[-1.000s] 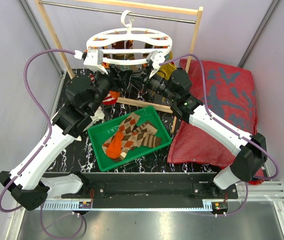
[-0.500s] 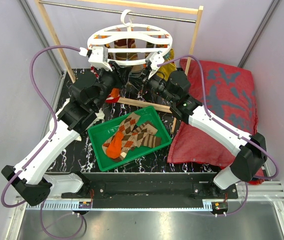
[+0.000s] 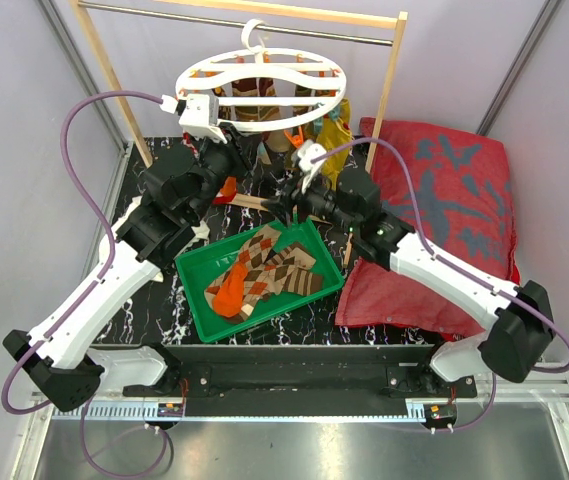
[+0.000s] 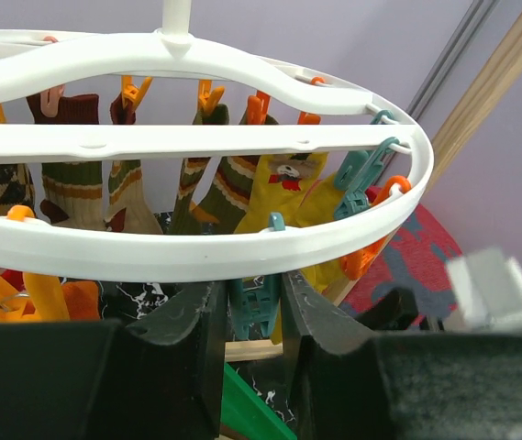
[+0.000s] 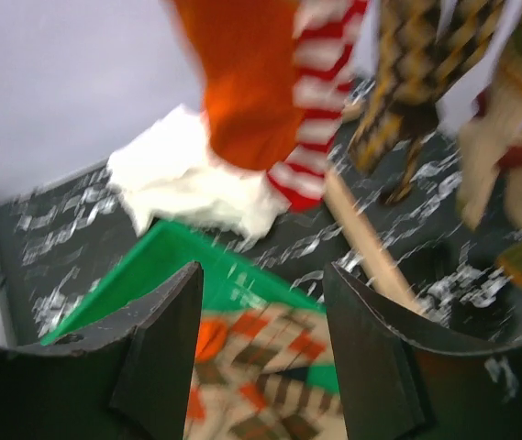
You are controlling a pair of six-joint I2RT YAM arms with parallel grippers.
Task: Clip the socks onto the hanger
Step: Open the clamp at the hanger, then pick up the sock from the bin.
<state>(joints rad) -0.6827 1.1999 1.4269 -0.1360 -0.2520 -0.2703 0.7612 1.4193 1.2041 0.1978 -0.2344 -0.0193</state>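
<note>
Robotics laboratory cell: plain grey panels (image 3: 14,120) are enclosing a black marbled counter (image 3: 299,322); two white arms (image 3: 89,295), trailing purple cables (image 3: 65,160), are standing bolted along a slotted metal rail (image 3: 294,411).

A shallow green plastic tray (image 3: 194,295) sits askew near the middle of the black, white-veined marble counter (image 3: 154,312). Just to its right lies a big red cushion with grey print (image 3: 454,200), its near edge hanging past the counter's side. Behind them stands a pale wooden rack frame (image 3: 388,70) with a grey metal rod (image 3: 164,15) across the top and a low wooden crossbar (image 5: 371,247) close behind the tray. A crumpled white cloth (image 5: 187,188) rests on the counter beyond the tray's far-left corner.
</note>
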